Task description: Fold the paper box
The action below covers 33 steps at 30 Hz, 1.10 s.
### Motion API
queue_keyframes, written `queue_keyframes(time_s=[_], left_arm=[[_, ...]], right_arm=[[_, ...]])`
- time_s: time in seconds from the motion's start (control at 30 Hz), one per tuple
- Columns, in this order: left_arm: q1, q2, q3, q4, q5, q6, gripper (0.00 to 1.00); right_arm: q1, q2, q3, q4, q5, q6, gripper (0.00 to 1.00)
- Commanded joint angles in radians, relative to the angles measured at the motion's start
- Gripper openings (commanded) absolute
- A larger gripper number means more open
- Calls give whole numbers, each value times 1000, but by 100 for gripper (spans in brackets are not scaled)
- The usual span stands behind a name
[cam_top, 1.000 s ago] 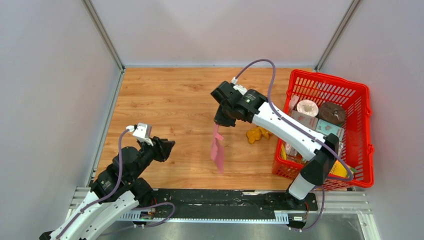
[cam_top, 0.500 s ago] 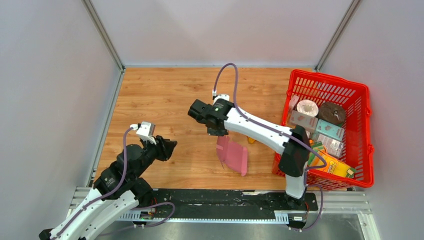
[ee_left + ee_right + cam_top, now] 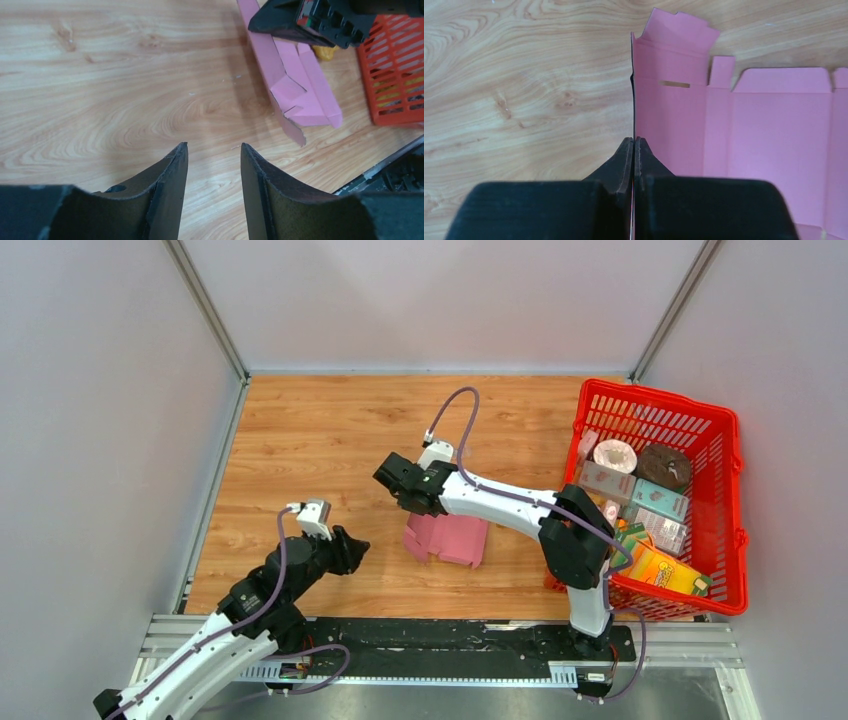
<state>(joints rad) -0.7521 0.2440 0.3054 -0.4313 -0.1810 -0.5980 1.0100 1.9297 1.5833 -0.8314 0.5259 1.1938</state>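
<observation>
The plain pink thin-cardboard paper box (image 3: 452,538) lies opened out on the wooden table (image 3: 320,440), roughly in the middle and towards the near edge. It sits well short of the large red plastic mesh basket (image 3: 737,490) of cartons on the right. Most of the sheet rests flat, inner face up, with its flaps spread. The panel along one side is turned up on its crease and stands on edge, because the right hand (image 3: 414,508) has it pinched. In that wrist's view the two black fingers (image 3: 624,160) are pressed together with only the thin cardboard edge between them. To my eye that grip is there to pull the side wall up while the weight of the rest keeps the base down, a first fold rather than a finished one, since no other wall is raised. The left hand (image 3: 350,550) sits low over bare wood, just near-left of the box and pointing towards it. Its fingers (image 3: 172,175) stand apart with nothing between them and touch nothing, which looks like readiness to steady the sheet or take a flap.
</observation>
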Motion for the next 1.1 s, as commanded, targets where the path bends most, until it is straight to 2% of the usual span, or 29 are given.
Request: queue_keyframes(time_s=[0.0,0.1,0.2,0.33,0.4,0.7,0.77,0.93,1.07], left_arm=[[2,27,-40,144,-3,-34,52],[2,47,-78,216,-11,-11,51],[2,80,-127,322,6,1,46],[2,124,-179,426,28,26,47],[0,150,-199,507,49,26,48],[2,307,-241,705,52,18,51],[2,319,-253,739,40,27,51],[2,319,-264,763,-9,73,50],[2,324,-270,752,-31,93,49]], right_arm=[[-14,-40,-84,268,20,21,0],[-40,-81,-199,388,-36,41,0],[-62,-130,-316,560,-110,62,0],[-99,-216,-500,744,-196,32,0],[-120,-235,-563,898,-240,33,0],[-183,-207,-589,1071,-412,134,0],[-194,-195,-603,1171,-469,151,0],[-198,-164,-640,1262,-484,124,0],[-214,-98,-684,1451,-556,112,0]])
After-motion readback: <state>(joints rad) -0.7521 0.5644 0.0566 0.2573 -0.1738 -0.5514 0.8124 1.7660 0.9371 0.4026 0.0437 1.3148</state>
